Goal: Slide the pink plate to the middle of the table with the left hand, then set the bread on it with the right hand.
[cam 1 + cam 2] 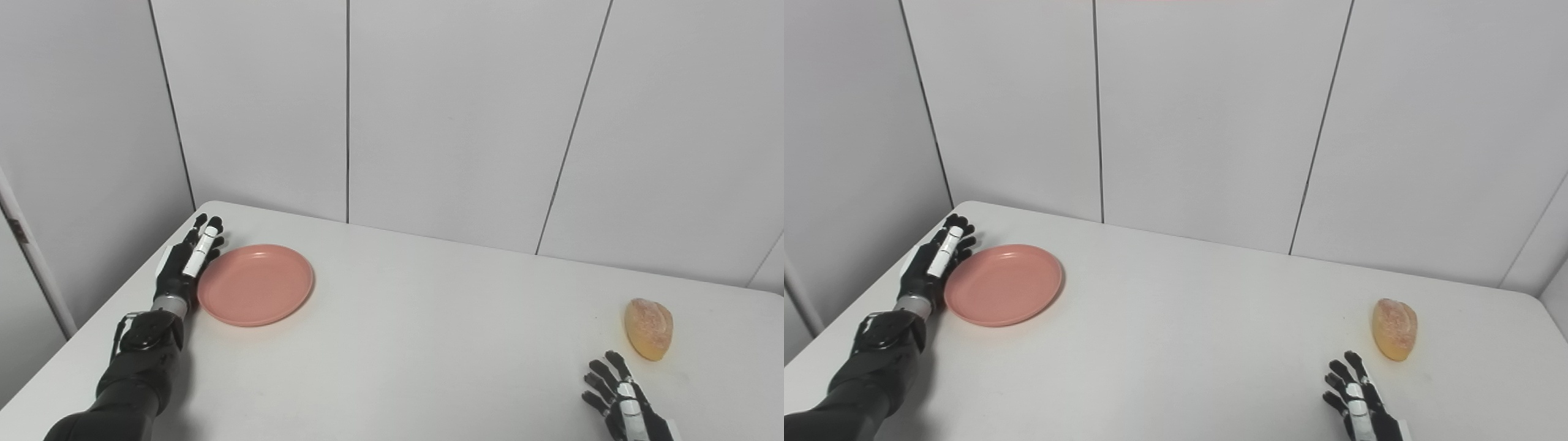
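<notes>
The pink plate (255, 283) lies flat at the left side of the white table (429, 343). My left hand (187, 260) is open, fingers straight, resting against the plate's left rim on its outer side. The bread (648, 327), a golden oval roll, lies at the right side of the table. My right hand (618, 398) is open and empty with fingers spread, just in front and left of the bread, not touching it. The plate (1002, 283) and bread (1394, 328) show also in the right eye view.
The table's left edge runs close beside my left arm (138, 367). White wall panels (429, 110) stand right behind the table's far edge. Bare table surface lies between plate and bread.
</notes>
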